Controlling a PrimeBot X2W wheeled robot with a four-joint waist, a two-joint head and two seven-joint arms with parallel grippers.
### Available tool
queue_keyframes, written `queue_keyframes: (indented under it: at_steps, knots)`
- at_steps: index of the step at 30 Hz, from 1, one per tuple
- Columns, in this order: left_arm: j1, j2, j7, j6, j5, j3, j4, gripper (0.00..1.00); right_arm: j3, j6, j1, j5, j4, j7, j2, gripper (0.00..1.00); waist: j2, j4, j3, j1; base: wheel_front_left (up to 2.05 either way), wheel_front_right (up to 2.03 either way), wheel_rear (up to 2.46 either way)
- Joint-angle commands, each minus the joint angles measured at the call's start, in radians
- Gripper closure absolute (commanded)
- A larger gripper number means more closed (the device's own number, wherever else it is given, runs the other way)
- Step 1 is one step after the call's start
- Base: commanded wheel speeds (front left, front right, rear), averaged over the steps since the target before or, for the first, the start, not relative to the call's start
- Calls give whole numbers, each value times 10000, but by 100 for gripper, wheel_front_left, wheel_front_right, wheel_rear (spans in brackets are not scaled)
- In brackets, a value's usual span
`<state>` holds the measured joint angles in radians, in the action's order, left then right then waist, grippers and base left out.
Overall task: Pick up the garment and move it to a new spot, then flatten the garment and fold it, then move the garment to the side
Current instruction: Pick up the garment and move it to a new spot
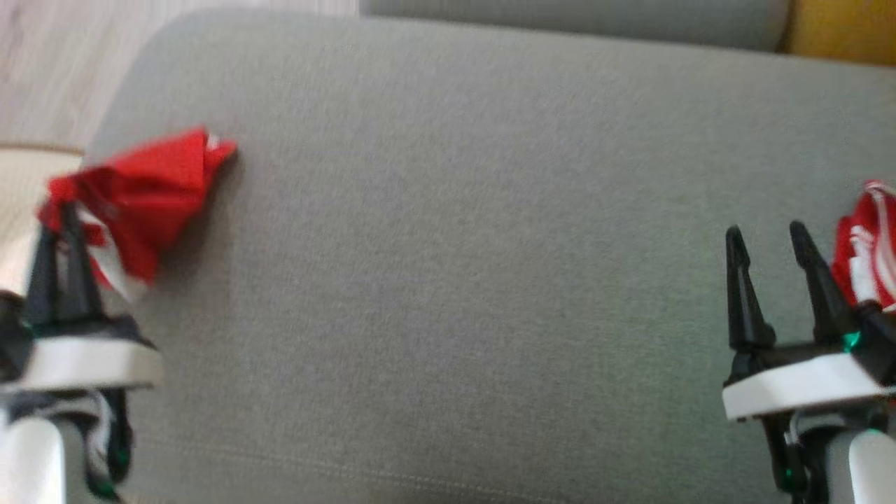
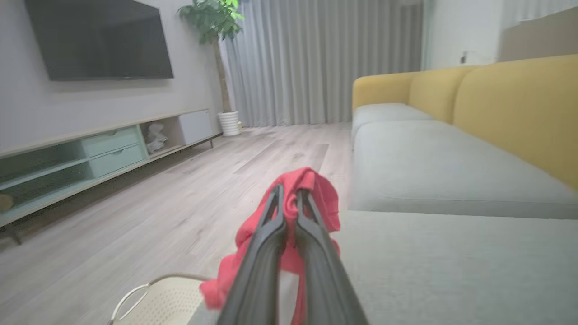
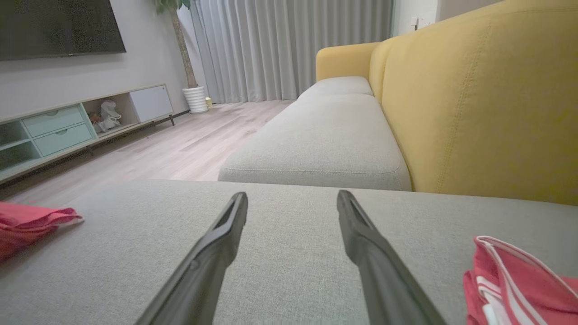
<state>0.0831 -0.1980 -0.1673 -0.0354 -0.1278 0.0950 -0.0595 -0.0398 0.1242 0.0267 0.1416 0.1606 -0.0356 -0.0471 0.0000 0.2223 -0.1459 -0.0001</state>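
A red garment [image 1: 150,192] with white trim hangs bunched at the left edge of the grey sofa seat [image 1: 476,231]. My left gripper [image 1: 59,210] is shut on its cloth. In the left wrist view the two fingers [image 2: 271,234] pinch the red garment [image 2: 316,189] between them, and it droops beside the seat edge. The same garment [image 3: 31,221] shows at the left of the right wrist view. My right gripper [image 1: 766,238] stands open over the seat at the right, holding nothing, as the right wrist view's spread gripper [image 3: 292,201] confirms.
A second red and white striped cloth [image 1: 868,245] lies at the right edge of the seat, beside the right gripper; it shows as a striped cloth [image 3: 519,284] low right. A cream perforated basket [image 2: 158,298] stands on the wooden floor [image 2: 180,203] left of the sofa. The yellow backrest [image 3: 474,104] runs behind.
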Motion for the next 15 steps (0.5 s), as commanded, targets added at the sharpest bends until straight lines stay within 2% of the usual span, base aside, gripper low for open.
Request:
queue_keyframes:
  at_steps: [1,7,11,15]
  knots:
    - [184,-156,120,-63,80,244,-615,100,237,65,-46,86,324,25,-33,0,0,-287,444,1,0,0,0]
    - [-820,275,969,69,146,-636,-2190,100,319,65,403,272,338,-30,-32,0,0,-776,771,1,0,0,0]
    - [-860,507,1165,291,96,-1286,-2454,100,403,65,466,373,367,-47,-32,0,0,-1224,775,1,0,0,0]
    - [-245,740,1109,668,-36,-2024,-2331,100,534,65,306,530,407,-33,-32,0,0,-1901,447,1,0,0,0]
